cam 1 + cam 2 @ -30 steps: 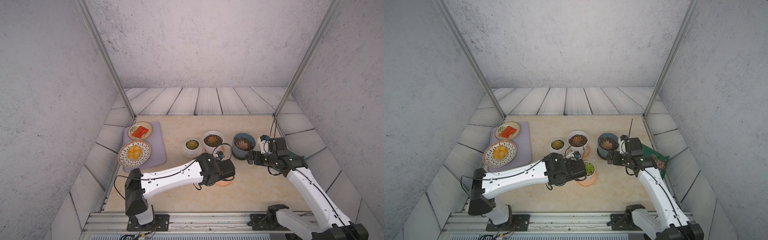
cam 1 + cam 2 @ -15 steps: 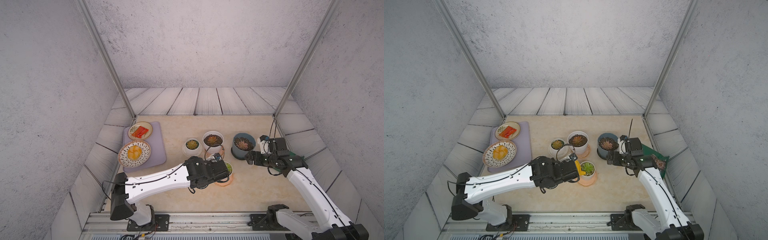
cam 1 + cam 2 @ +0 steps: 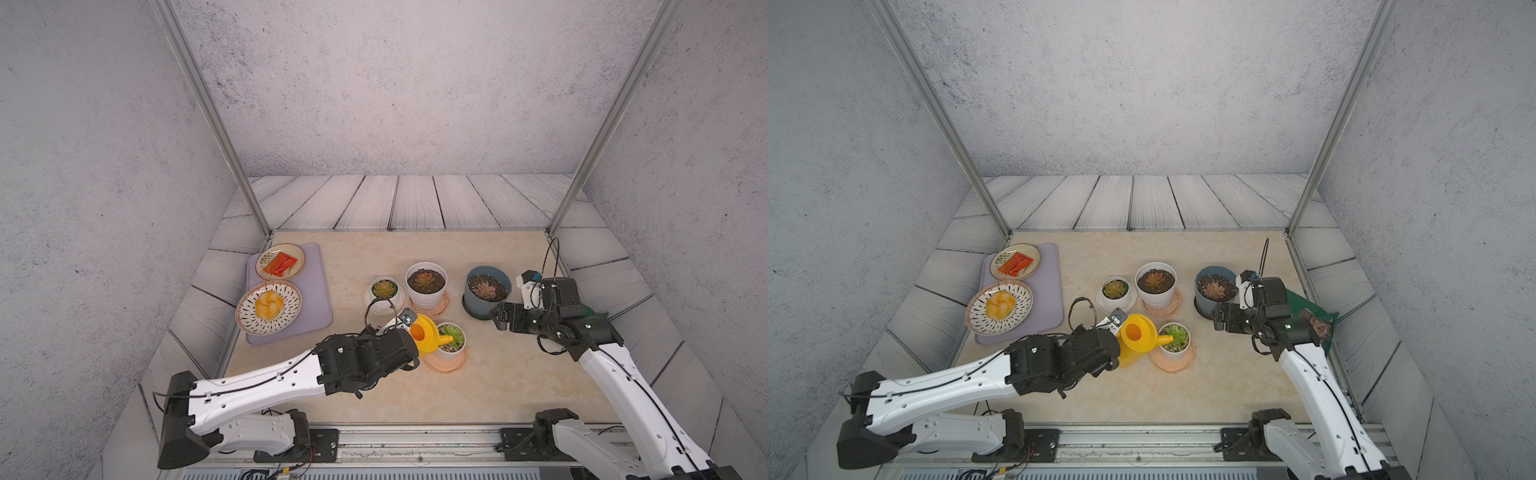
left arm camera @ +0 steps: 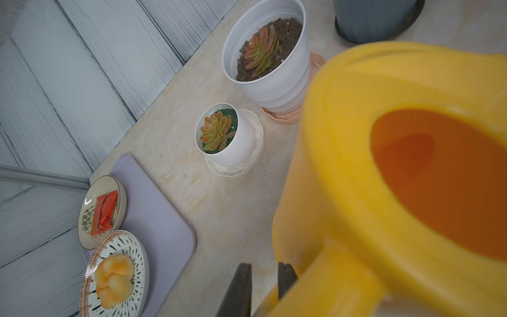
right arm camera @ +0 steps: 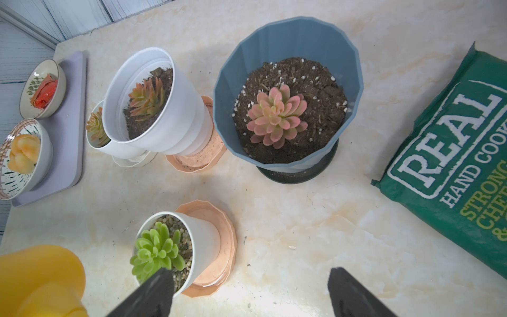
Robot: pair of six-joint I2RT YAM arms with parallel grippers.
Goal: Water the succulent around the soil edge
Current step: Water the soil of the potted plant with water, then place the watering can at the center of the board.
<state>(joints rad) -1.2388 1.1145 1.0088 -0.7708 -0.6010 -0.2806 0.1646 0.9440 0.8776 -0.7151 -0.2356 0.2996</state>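
Observation:
The green succulent [image 3: 452, 334] [image 3: 1177, 334] [image 5: 156, 251] grows in a small white pot of pebbles on a peach saucer [image 3: 449, 362]. Just left of it is a yellow watering can [image 3: 424, 332] [image 3: 1136, 338] [image 4: 397, 164], whose spout tip reaches the pot's left rim. My left gripper [image 4: 264, 266] is shut on the can's handle. In both top views its fingers are hidden behind the can and the wrist. My right gripper [image 3: 498, 318] [image 5: 251, 270] hovers open and empty right of the green succulent, in front of the blue pot.
A blue pot with a pink succulent [image 3: 486, 291], a tall white pot [image 3: 426, 282] and a small white pot [image 3: 384, 289] stand in a row behind. A lilac tray [image 3: 316, 291] with two plates lies far left. A green bag [image 3: 1308, 311] lies at the right edge.
My left arm has turned its wrist with the watering can, uncovering more of the green succulent's pot. The right arm has not moved.

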